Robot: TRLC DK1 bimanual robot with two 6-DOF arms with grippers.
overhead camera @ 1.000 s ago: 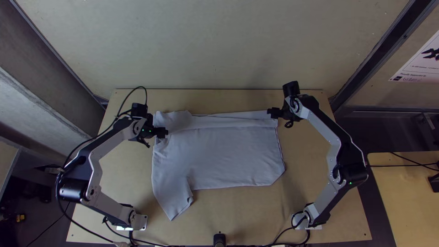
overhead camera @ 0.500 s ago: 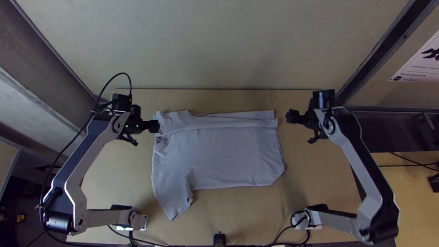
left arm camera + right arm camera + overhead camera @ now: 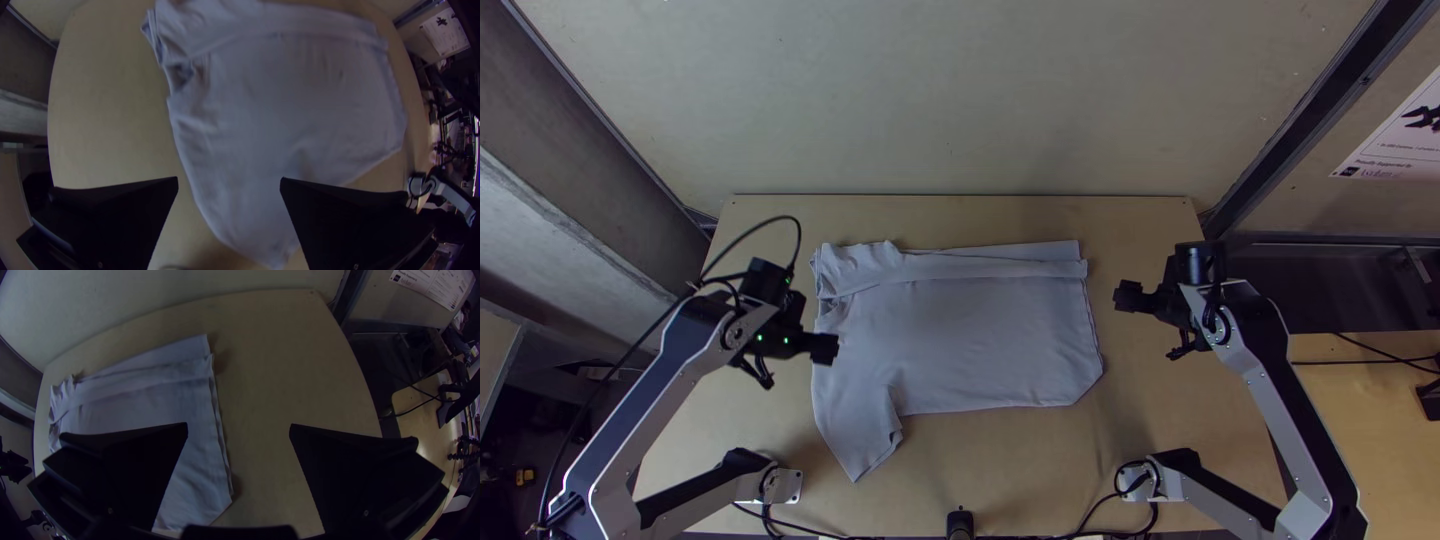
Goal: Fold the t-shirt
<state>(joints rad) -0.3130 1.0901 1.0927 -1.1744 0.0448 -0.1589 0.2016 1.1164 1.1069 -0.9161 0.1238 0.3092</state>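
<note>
The light grey t-shirt (image 3: 970, 340) lies mostly flat on the table, with a long strip folded over along its far side. Its far left corner is wrinkled, and a sleeve-like flap points toward the near edge at the left. My left gripper (image 3: 825, 348) is over the shirt's left edge; in the left wrist view my left gripper (image 3: 229, 182) stands open, nothing between its fingers. Off the shirt's right side is my right gripper (image 3: 1130, 297). The right wrist view has my right gripper (image 3: 239, 427) open, with the shirt (image 3: 192, 470) partly behind one finger.
Bare wood of the table (image 3: 1040, 480) surrounds the shirt on all sides. A small black object (image 3: 960, 524) stands at the near edge, with cables beside it. A wall (image 3: 960, 100) rises behind the far edge.
The left gripper first moved left, then came nearer the table's near edge along the shirt's left side. The right gripper left the shirt's far right corner and moved right. The shirt has hardly changed.
</note>
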